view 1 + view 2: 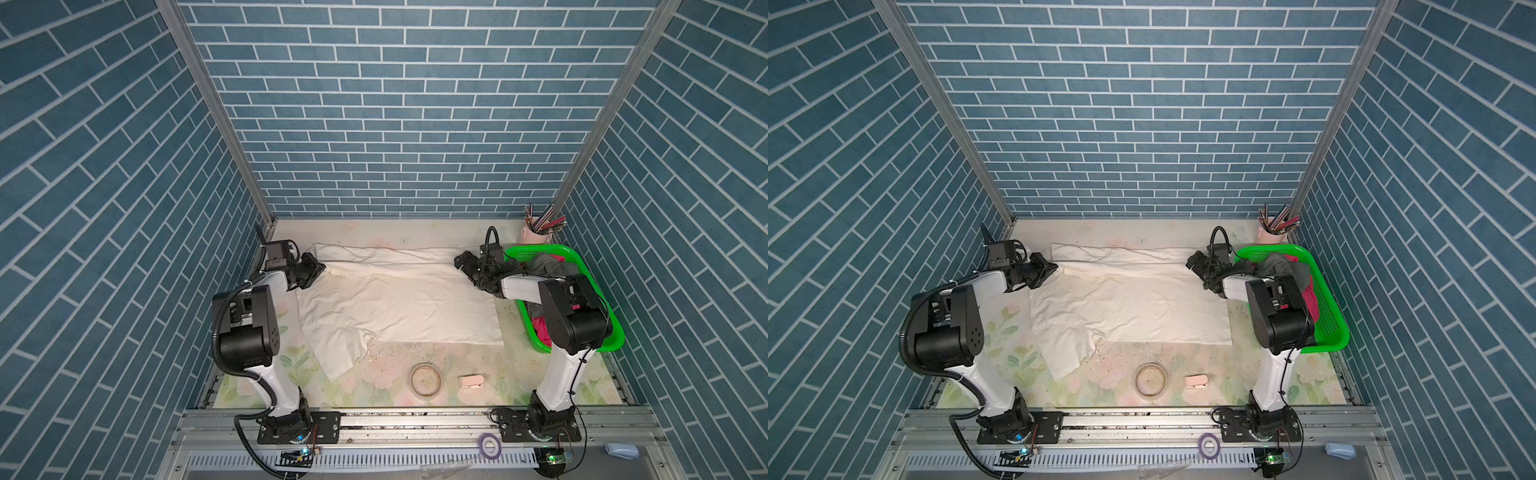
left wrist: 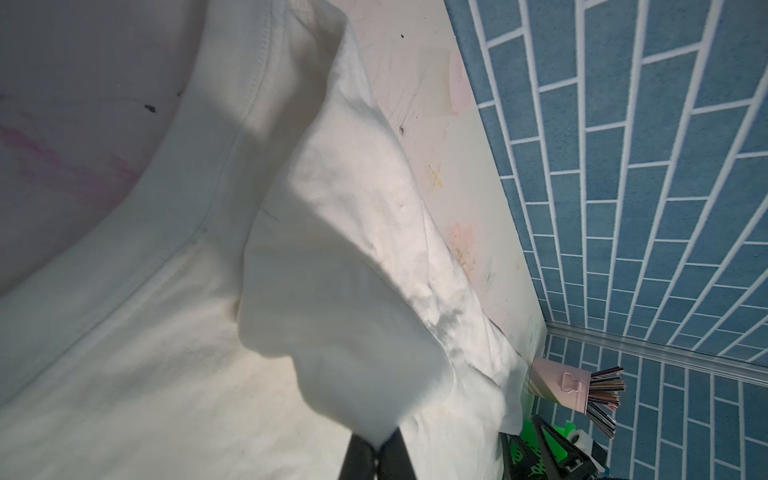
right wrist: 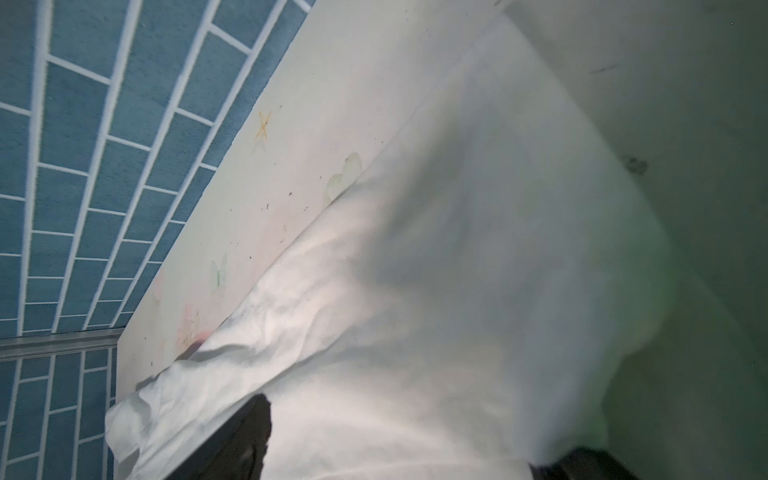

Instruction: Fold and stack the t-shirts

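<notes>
My left arm (image 1: 245, 320) rises from its base at the near edge, elbow high, forearm angled in toward the middle and wrist turned inward. My left gripper (image 1: 321, 270) sits low at the far left. In the left wrist view its fingers (image 2: 359, 459) are pressed together on a pinch of the white shirt (image 1: 395, 299), which is drawn up to them. My right arm (image 1: 573, 320) mirrors that pose, forearm pointing inward. My right gripper (image 1: 464, 266) is low at the far right, and its fingers (image 3: 245, 440) are spread wide apart with cloth across the gap.
</notes>
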